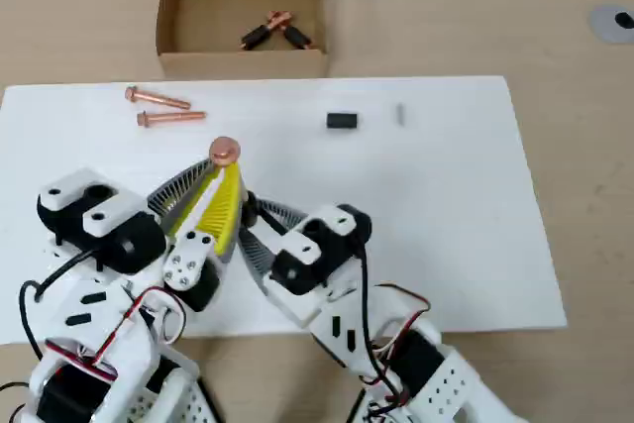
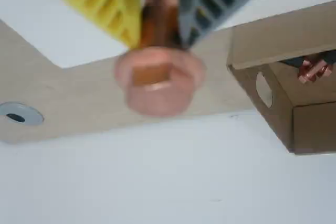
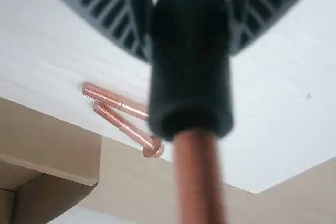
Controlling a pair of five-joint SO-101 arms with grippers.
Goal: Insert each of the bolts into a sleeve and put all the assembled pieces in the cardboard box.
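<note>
- The cardboard box (image 1: 241,64) is standing open on the wooden table (image 1: 575,56), just beyond the far edge of the white sheet (image 1: 436,225).
- Two assembled pieces (image 1: 277,29) are lying inside the box, towards its right side. Their copper ends are touching and their black sleeves are spreading apart.
- Two loose bolts (image 1: 163,108) are lying side by side on the sheet's far left part, near the box's front wall and well apart from both grippers.
- The left gripper (image 1: 224,169), with one yellow and one grey finger, is pinching a bolt (image 1: 225,153) by its shank just below the head. The head is sticking out past the fingertips.
- The right gripper (image 1: 250,213) is sitting just beside the left one and clamping a black sleeve (image 3: 190,93) between its dark fingers. In the right wrist view a copper shank is running out of the sleeve's end.
- A spare sleeve (image 1: 341,121) is lying on the sheet in front of the box's right corner, apart from both grippers.
- A small grey piece (image 1: 400,114) is lying to the right of it.
- A round grommet (image 1: 615,22) is sitting in the table at the far right.
</note>
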